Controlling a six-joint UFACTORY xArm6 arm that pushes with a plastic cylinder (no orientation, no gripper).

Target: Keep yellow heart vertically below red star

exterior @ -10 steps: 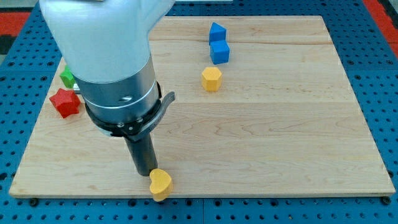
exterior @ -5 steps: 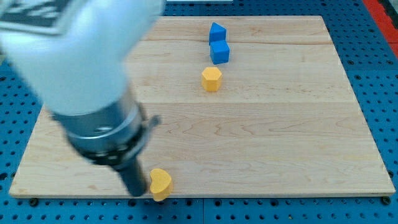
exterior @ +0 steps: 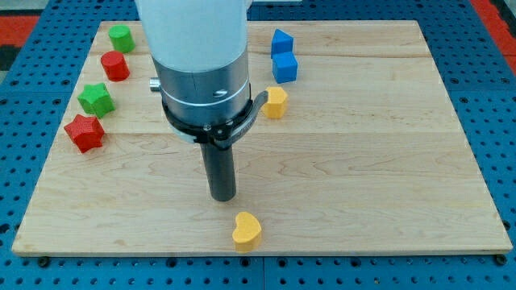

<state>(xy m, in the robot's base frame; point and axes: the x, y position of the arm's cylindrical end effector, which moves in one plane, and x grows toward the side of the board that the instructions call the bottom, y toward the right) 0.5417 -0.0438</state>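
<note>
The yellow heart (exterior: 247, 229) lies near the board's bottom edge, a little left of centre. The red star (exterior: 84, 132) sits near the board's left edge, far to the view's left of the heart and higher up. My tip (exterior: 222, 196) is on the board just above and slightly left of the yellow heart, apart from it by a small gap.
A green star (exterior: 96, 98), a red cylinder (exterior: 114, 65) and a green cylinder (exterior: 121, 37) stand at the upper left. Two blue blocks (exterior: 282, 55) and a yellow hexagon (exterior: 276, 102) are at top centre. The wooden board (exterior: 387, 161) lies on a blue pegboard.
The arm swung from the heart's left side to above it. The yellow heart has shifted to the view's right along the bottom edge. The left blocks are uncovered now.
</note>
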